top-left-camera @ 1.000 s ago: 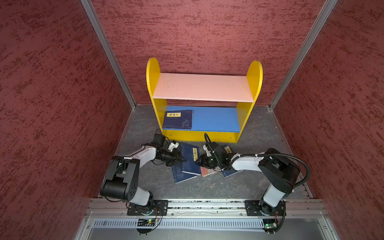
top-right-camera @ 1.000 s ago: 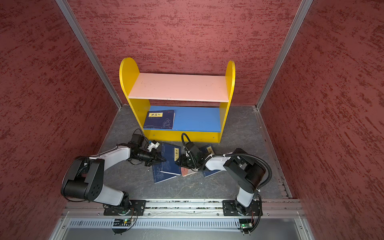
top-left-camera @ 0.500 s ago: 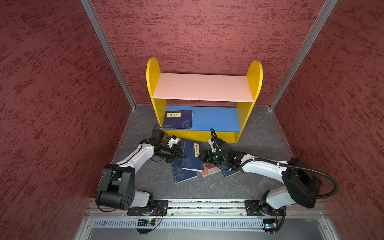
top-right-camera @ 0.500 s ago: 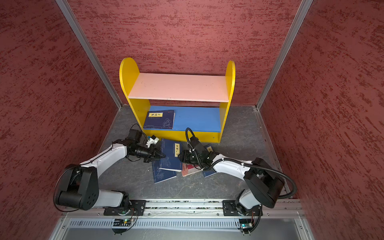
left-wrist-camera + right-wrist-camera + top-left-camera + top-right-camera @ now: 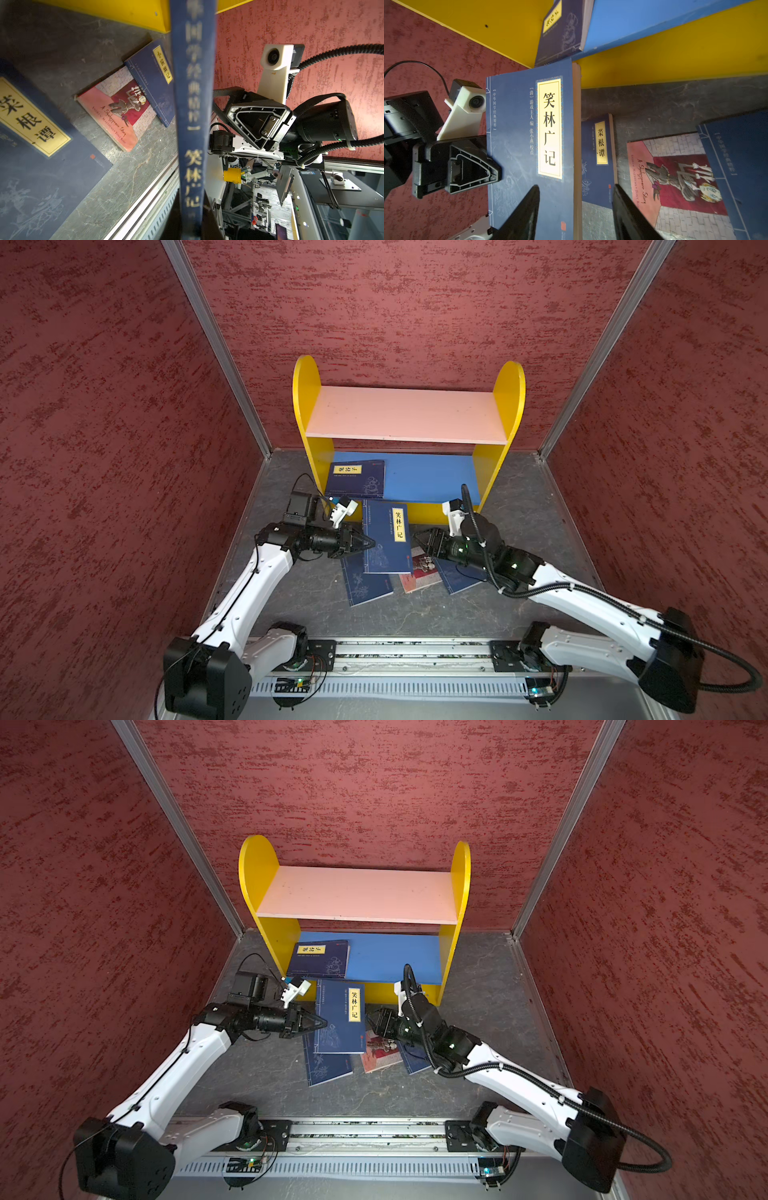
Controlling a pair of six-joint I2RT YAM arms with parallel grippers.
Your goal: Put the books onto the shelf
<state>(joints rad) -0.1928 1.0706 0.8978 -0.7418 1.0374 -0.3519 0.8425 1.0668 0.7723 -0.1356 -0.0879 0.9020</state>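
My left gripper (image 5: 369, 543) (image 5: 322, 1024) is shut on the spine edge of a navy book (image 5: 386, 537) (image 5: 340, 1017) and holds it tilted above the floor, just in front of the shelf (image 5: 409, 418) (image 5: 357, 894). In the left wrist view the spine (image 5: 193, 104) runs between the fingers (image 5: 209, 209). My right gripper (image 5: 420, 540) (image 5: 576, 187) is open, its jaws either side of the book's free edge (image 5: 576, 135) without pressing it. Another navy book (image 5: 357, 479) lies on the blue lower board. A navy book (image 5: 368, 587), a pink book (image 5: 422, 572) and a third navy book (image 5: 461, 578) lie on the floor.
Red textured walls (image 5: 124, 448) close in the grey floor (image 5: 519, 497) on three sides. The pink upper board (image 5: 357, 894) is bare. A metal rail (image 5: 415, 655) carrying both arm bases runs along the front.
The left gripper has carried the navy book a little up and toward the shelf. The right gripper's jaws have spread wider and its arm has stretched forward.
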